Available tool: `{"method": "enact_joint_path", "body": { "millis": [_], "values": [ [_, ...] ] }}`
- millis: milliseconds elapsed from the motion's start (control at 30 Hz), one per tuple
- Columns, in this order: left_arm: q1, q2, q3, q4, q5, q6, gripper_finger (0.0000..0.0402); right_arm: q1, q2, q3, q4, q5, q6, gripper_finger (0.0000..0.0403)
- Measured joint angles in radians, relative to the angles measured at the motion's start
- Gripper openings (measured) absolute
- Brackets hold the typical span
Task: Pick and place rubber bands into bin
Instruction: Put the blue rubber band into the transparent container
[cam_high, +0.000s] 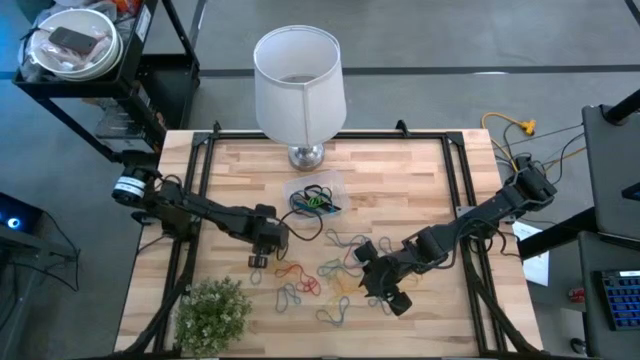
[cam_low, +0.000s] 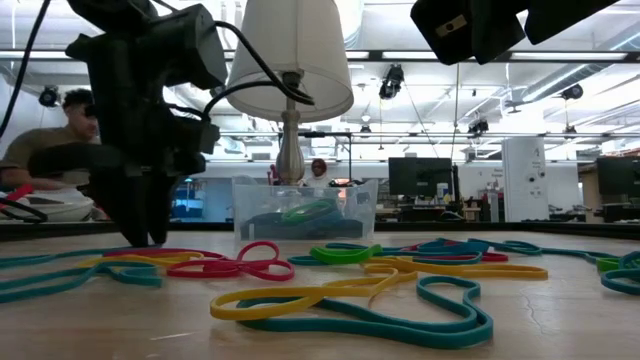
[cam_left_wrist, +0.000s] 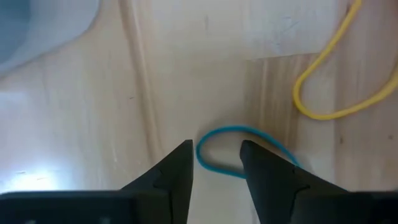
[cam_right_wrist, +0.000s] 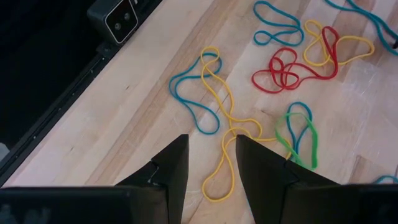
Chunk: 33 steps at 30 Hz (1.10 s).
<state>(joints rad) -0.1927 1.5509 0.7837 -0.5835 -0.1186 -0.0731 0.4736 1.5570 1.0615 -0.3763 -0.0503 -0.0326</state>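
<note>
Many coloured rubber bands (cam_high: 318, 282) lie loose on the wooden table between the two grippers. The bin (cam_high: 338, 186), a clear tub in front of the lamp, holds several bands; it also shows in the low view (cam_low: 362, 205). My left gripper (cam_high: 258, 260) points down at the table, open. Its fingertips (cam_left_wrist: 216, 147) stand on either side of the looped end of a blue band (cam_left_wrist: 219, 129) lying flat. A yellow band (cam_left_wrist: 329, 93) lies beside it. My right gripper (cam_high: 388, 298) hangs open (cam_right_wrist: 211, 140) above yellow, blue, red and green bands (cam_right_wrist: 227, 124).
A white lamp (cam_high: 297, 85) stands at the table's far edge behind the bin. A small green plant (cam_high: 212, 315) sits at the near left corner. Black rails (cam_high: 190, 200) run along the table's sides. People show in the room beyond (cam_low: 45, 135).
</note>
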Motion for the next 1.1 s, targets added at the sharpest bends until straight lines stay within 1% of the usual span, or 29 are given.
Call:
{"method": "enact_joint_path", "body": {
  "millis": [100,333,400,600,700,900,1100],
  "values": [
    [0.004,0.0,0.0,0.001,0.017,-0.001,0.0102,0.0,0.0,0.0,0.0,0.0,0.0,0.0127],
    [0.012,0.0,-0.002,0.003,0.05,0.001,0.0022,0.0,0.0,0.0,0.0,0.0,0.0,0.0127],
    [0.014,0.0,-0.002,0.003,0.054,0.002,0.0006,0.0,0.0,0.0,0.0,0.0,0.0,0.0127],
    [0.014,0.0,0.005,-0.015,0.048,0.021,0.0001,0.0,0.0,0.0,0.0,0.0,0.0,0.0127],
    [0.014,-0.002,0.022,-0.077,0.035,0.028,0.0,0.0,0.0,0.0,0.0,0.0,0.0,0.0127],
    [0.014,-0.011,0.077,-0.147,0.004,0.027,0.0,0.0,0.0,0.0,-0.001,0.0,0.0,0.0127],
    [0.014,-0.011,0.102,-0.141,0.0,0.025,0.0,0.0,0.0,-0.002,-0.002,0.0,0.0,0.0127]
  ]
}}
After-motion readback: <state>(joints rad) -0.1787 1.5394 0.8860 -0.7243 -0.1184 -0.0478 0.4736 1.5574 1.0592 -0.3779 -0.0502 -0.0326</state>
